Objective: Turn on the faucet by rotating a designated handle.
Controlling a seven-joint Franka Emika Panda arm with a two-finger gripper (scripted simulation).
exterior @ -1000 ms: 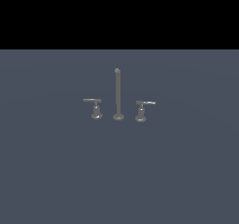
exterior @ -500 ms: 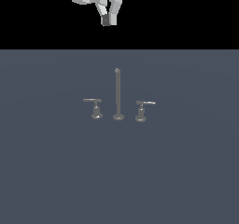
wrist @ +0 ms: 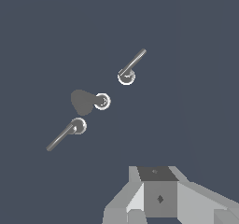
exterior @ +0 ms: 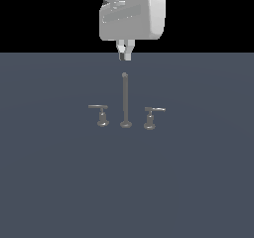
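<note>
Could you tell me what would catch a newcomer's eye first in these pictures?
The big pale gripper hangs high above the middle of the scene, apart from everything. Below it, the faucet stands alone on the dark floor: a tall thin post between two short handles, the handle with the shiny tip on the exterior view's right.

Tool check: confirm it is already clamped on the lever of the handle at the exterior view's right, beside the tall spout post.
Wrong on one point: the tool is not clamped on anything. In the exterior view it hangs well above the spout post, clear of the designated handle at that view's right. The rest stands.
</note>
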